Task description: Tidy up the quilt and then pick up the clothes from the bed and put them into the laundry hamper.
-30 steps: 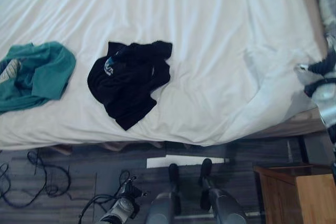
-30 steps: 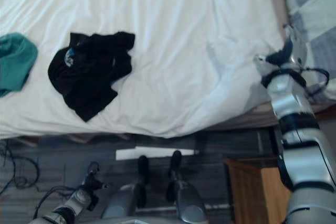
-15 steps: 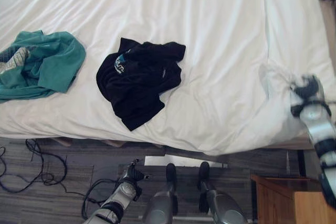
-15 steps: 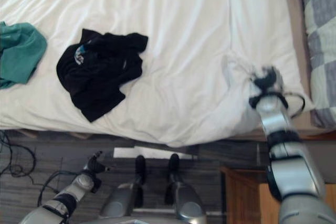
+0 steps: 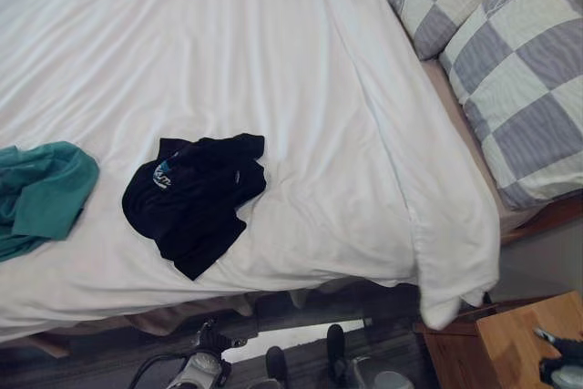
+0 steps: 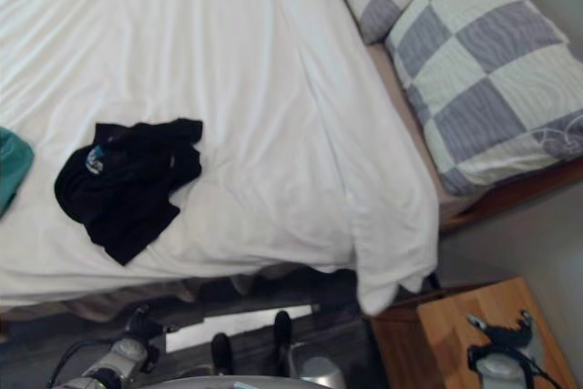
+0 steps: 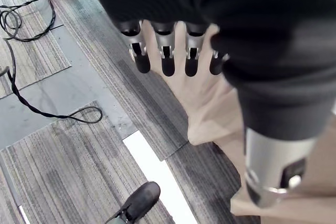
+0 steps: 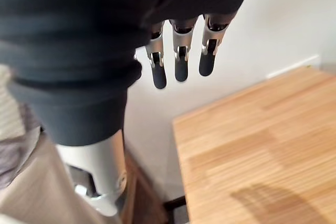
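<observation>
The white quilt (image 5: 273, 88) lies spread flat; next comes the black garment (image 5: 191, 198). The left hand (image 7: 173, 51) hangs relaxed and the right hand (image 8: 181, 61) is moving over the nightstand, both empty.

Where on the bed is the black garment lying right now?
The black garment lies crumpled on the white quilt near the bed's front edge, just right of the teal garment.
</observation>
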`<state>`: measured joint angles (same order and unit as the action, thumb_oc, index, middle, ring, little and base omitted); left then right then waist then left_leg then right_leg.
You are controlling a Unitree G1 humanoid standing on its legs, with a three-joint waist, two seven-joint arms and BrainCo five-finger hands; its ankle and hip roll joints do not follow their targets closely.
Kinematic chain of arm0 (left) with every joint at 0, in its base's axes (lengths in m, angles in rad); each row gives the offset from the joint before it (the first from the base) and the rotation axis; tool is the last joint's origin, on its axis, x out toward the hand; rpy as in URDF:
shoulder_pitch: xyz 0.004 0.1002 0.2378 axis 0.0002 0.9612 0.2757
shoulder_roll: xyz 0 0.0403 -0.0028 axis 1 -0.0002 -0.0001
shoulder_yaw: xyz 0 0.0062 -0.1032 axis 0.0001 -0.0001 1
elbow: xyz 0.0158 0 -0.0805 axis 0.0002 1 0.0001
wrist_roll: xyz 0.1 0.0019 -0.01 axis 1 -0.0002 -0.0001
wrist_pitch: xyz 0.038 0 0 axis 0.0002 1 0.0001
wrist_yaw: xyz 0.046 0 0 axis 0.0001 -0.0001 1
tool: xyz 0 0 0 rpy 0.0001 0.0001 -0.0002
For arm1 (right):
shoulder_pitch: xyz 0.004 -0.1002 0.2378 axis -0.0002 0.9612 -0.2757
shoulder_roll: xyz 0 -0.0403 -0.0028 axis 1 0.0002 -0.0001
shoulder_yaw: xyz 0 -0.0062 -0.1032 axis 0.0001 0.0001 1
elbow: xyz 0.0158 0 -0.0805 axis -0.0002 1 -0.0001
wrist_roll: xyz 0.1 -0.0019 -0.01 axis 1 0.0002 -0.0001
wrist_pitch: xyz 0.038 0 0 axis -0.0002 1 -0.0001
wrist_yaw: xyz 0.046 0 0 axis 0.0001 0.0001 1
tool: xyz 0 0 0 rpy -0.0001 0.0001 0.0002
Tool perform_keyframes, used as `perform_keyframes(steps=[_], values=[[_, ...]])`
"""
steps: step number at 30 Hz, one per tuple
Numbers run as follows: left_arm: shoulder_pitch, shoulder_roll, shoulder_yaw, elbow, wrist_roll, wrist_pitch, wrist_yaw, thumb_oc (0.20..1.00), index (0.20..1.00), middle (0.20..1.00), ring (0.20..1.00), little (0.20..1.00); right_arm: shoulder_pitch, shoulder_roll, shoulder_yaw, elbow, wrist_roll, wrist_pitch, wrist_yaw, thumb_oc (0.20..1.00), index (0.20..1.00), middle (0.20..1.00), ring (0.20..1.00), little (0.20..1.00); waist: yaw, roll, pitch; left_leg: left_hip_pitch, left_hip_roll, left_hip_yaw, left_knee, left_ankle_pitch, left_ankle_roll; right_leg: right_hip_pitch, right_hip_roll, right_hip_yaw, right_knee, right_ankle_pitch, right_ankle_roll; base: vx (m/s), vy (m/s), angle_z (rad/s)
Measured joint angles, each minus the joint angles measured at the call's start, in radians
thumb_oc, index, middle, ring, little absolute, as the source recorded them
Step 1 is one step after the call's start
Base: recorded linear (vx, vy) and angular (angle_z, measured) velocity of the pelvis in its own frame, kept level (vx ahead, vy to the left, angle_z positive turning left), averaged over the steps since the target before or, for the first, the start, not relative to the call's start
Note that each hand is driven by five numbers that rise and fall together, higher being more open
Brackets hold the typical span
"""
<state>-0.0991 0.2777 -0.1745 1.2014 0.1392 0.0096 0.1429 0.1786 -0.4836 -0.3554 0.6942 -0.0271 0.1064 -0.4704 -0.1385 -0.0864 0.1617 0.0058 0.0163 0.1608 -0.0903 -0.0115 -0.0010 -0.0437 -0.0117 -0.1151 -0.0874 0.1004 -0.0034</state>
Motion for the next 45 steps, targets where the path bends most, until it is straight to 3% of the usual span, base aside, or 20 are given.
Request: perform_keyframes(steps=[3,4,5,8,12,13,14,15,16,19,20,22,29,31,34,38,39,40,43,45], values=[[0.036,-0.009,-0.002,0.017,0.000,0.011,0.008,1.000,1.000,1.000,1.000,1.000,0.000,-0.006,-0.079,-0.135,0.035,-0.003,-0.113,1.000,1.000,1.000,1.000,1.000,-0.002,-0.006,-0.034,-0.006,-0.004,-0.001,0.000,0.000,0.000,-0.007,-0.004,0.002,0.000,-0.009,0.009,0.00,0.000,0.00],[0.043,-0.010,-0.004,0.019,-0.001,0.014,0.011,1.000,1.000,1.000,1.000,1.000,-0.004,-0.008,-0.086,-0.174,0.041,-0.004,-0.128,0.335,0.335,0.335,0.335,0.335,-0.001,-0.008,-0.036,-0.006,-0.005,-0.002,0.000,0.000,0.001,-0.008,-0.004,0.003,0.000,-0.009,0.009,-0.03,-0.011,0.03],[0.057,-0.009,-0.006,0.027,-0.002,0.015,0.015,1.000,1.000,1.000,1.000,1.000,-0.032,-0.013,-0.088,-0.219,0.044,-0.034,-0.151,0.200,0.200,0.200,0.200,0.200,0.005,-0.013,-0.043,-0.015,-0.005,-0.004,0.000,0.001,0.001,-0.016,-0.004,0.002,0.000,-0.010,0.007,-0.05,-0.011,0.01],[0.069,-0.009,-0.025,0.031,-0.003,0.021,0.017,1.000,1.000,1.000,1.000,1.000,-0.139,-0.047,-0.035,-0.315,0.071,-0.079,-0.164,0.200,0.200,0.200,0.200,0.200,0.012,-0.013,-0.047,-0.064,-0.004,-0.009,0.001,0.026,0.009,-0.061,-0.004,-0.004,0.000,0.004,0.024,-0.08,-0.027,0.08],[0.037,-0.006,-0.074,0.014,-0.010,0.019,0.018,1.000,1.000,1.000,1.000,1.000,-0.378,-0.117,0.132,-0.199,0.110,-0.116,-0.148,0.200,0.200,0.200,0.200,0.200,0.040,0.009,-0.004,-0.114,-0.007,-0.017,0.007,0.060,0.016,-0.109,-0.008,-0.016,0.000,0.017,0.036,-0.10,-0.021,0.14],[0.014,-0.007,-0.075,0.013,-0.010,0.018,0.018,1.000,1.000,1.000,1.000,1.000,-0.411,-0.125,0.141,-0.187,0.116,-0.119,-0.137,0.200,0.200,0.200,0.200,0.200,0.056,0.020,0.013,-0.123,-0.009,-0.027,0.007,0.071,0.009,-0.115,-0.010,-0.019,0.000,0.020,0.035,-0.13,-0.011,0.35],[-0.001,-0.001,-0.089,-0.016,-0.018,0.013,0.023,1.000,1.000,1.000,1.000,1.000,-0.494,-0.110,0.190,-0.128,0.130,-0.137,-0.134,0.200,0.200,0.200,0.200,0.200,0.082,0.056,0.046,-0.156,-0.015,-0.038,0.007,0.089,0.017,-0.135,-0.017,-0.040,0.008,0.023,0.032,-0.14,0.000,0.23],[-0.007,0.009,-0.110,-0.040,-0.020,0.009,0.031,1.000,1.000,1.000,1.000,1.000,-0.571,-0.117,0.234,-0.062,0.144,-0.147,-0.132,0.200,0.200,0.200,0.200,0.200,0.087,0.049,0.056,-0.167,-0.014,-0.034,0.007,0.090,0.015,-0.162,-0.016,-0.034,0.013,0.026,0.037,-0.13,0.019,0.17],[-0.057,0.012,-0.135,-0.050,-0.020,-0.002,0.034,1.000,1.000,1.000,1.000,1.000,-0.651,-0.108,0.302,-0.001,0.162,-0.146,-0.107,0.200,0.200,0.200,0.200,0.200,0.117,0.085,0.109,-0.200,-0.020,-0.035,0.009,0.103,0.015,-0.187,-0.022,-0.034,0.006,0.041,0.029,-0.13,0.020,0.03],[-0.123,0.002,-0.134,-0.076,-0.056,-0.011,0.056,1.000,1.000,1.000,1.000,1.000,-0.742,-0.058,0.321,0.078,0.162,-0.159,-0.091,0.200,0.200,0.200,0.200,0.200,0.147,0.128,0.187,-0.279,-0.024,-0.039,0.016,0.116,0.018,-0.269,-0.026,-0.042,0.027,0.056,0.012,-0.05,0.006,0.11],[-0.123,0.002,-0.133,-0.078,-0.057,-0.009,0.060,1.000,1.000,1.000,1.000,1.000,-0.746,-0.034,0.303,0.077,0.160,-0.202,-0.119,0.200,0.200,0.200,0.200,0.200,0.147,0.130,0.199,-0.289,-0.024,-0.039,0.015,0.118,0.019,-0.279,-0.026,-0.043,0.028,0.060,0.008,0.00,0.000,0.00],[-0.122,0.012,-0.131,-0.052,-0.057,-0.006,0.061,1.000,1.000,1.000,1.000,1.000,-0.737,-0.011,0.289,0.102,0.164,-0.226,-0.103,0.200,0.200,0.200,0.200,0.200,0.118,0.102,0.224,-0.261,-0.025,-0.038,0.015,0.119,0.019,-0.247,-0.028,-0.044,0.025,0.065,0.002,-0.01,-0.023,0.07],[-0.142,0.009,-0.133,-0.043,-0.054,-0.010,0.065,1.000,1.000,1.000,1.000,1.000,-0.642,0.050,0.283,0.312,0.192,-0.259,0.020,0.200,0.200,0.200,0.200,0.200,0.111,0.031,0.214,-0.120,-0.011,-0.040,0.009,0.105,0.005,-0.091,-0.015,-0.046,0.006,0.064,0.003,0.06,-0.017,0.14],[-0.103,0.016,-0.134,-0.029,-0.047,-0.008,0.065,1.000,1.000,1.000,1.000,1.000,-0.581,0.071,0.283,0.377,0.195,-0.257,0.083,0.200,0.200,0.200,0.200,0.200,0.112,0.015,0.153,-0.088,-0.004,-0.032,0.009,0.074,-0.005,-0.063,-0.010,-0.039,0.005,0.039,0.008,0.10,-0.016,0.04],[-0.065,0.033,-0.130,-0.019,-0.041,-0.008,0.050,1.000,1.000,1.000,1.000,1.000,-0.496,0.115,0.286,0.514,0.188,-0.251,0.175,0.200,0.200,0.200,0.200,0.200,0.112,-0.019,0.109,-0.038,-0.002,-0.036,0.009,0.064,-0.003,-0.010,-0.006,-0.044,0.005,0.019,0.006,0.09,-0.018,0.03],[0.001,0.029,-0.122,-0.002,-0.008,-0.008,0.005,1.000,1.000,1.000,1.000,1.000,-0.265,0.218,0.327,0.746,0.128,-0.085,0.305,0.200,0.200,0.200,0.200,0.200,0.111,-0.020,0.024,0.019,-0.003,-0.030,0.008,0.034,-0.004,0.047,-0.005,-0.036,0.000,-0.017,0.011,0.04,-0.017,-0.10],[0.006,0.029,-0.121,-0.001,-0.007,-0.008,0.000,1.000,1.000,1.000,1.000,1.000,-0.220,0.238,0.332,0.776,0.113,-0.058,0.323,0.448,0.448,0.448,0.448,0.448,0.107,-0.012,0.015,0.021,-0.004,-0.030,0.008,0.034,-0.003,0.047,-0.006,-0.035,0.000,-0.017,0.011,0.03,-0.016,-0.16],[0.016,0.024,-0.120,0.007,-0.007,-0.008,-0.007,1.000,1.000,1.000,1.000,1.000,-0.177,0.254,0.334,0.799,0.109,-0.036,0.337,1.000,1.000,1.000,1.000,1.000,0.102,0.000,0.007,0.021,-0.005,-0.026,0.008,0.034,-0.003,0.047,-0.007,-0.034,0.000,-0.017,0.011,0.03,-0.014,-0.16],[0.023,0.013,-0.083,0.066,-0.005,-0.007,-0.033,1.000,1.000,1.000,1.000,1.000,-0.100,0.248,0.350,0.805,0.104,0.008,0.362,1.000,1.000,1.000,1.000,1.000,0.055,0.023,-0.004,0.045,-0.003,0.015,0.008,0.015,0.011,0.038,-0.004,0.016,-0.001,-0.028,0.009,-0.05,0.036,-0.68],[0.015,0.002,-0.080,0.072,-0.005,-0.008,-0.034,1.000,1.000,1.000,1.000,1.000,-0.115,0.239,0.376,0.754,0.103,0.003,0.359,1.000,1.000,1.000,1.000,1.000,0.058,0.037,-0.011,0.031,0.004,0.045,0.001,0.000,0.010,0.012,-0.003,0.020,-0.001,-0.031,0.006,-0.08,0.065,-0.69]])
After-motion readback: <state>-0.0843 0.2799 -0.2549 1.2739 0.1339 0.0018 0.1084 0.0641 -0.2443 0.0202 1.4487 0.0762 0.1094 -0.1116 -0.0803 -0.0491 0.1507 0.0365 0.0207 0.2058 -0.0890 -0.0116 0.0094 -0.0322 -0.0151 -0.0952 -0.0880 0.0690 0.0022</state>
